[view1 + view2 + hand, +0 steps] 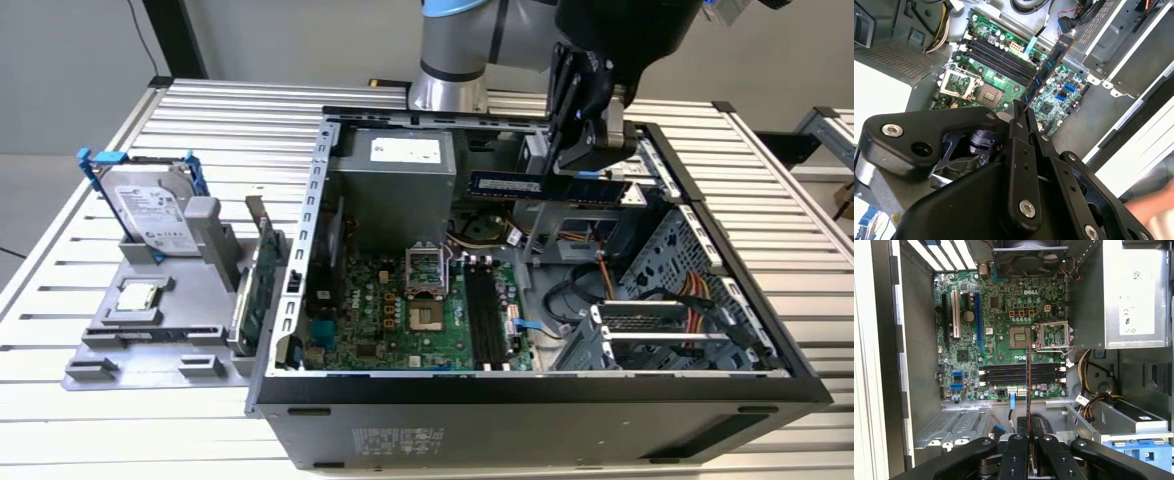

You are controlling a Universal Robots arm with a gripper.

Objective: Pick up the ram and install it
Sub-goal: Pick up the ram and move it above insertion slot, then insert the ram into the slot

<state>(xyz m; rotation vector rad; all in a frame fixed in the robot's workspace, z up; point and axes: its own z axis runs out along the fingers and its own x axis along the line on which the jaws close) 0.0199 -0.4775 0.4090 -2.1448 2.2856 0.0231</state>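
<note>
One ram hangs in the air over the open computer case, above the motherboard and not yet seated. Doing this well, I judge, means keeping the stick level, with its long edge parallel to the black memory slots, the notch matched, and the power cables avoided. The gripper is clamped on the ram near the middle, so the stick juts out on both sides of the fingertips. In both wrist views it runs edge-on from between the jaws toward the slots.
</note>
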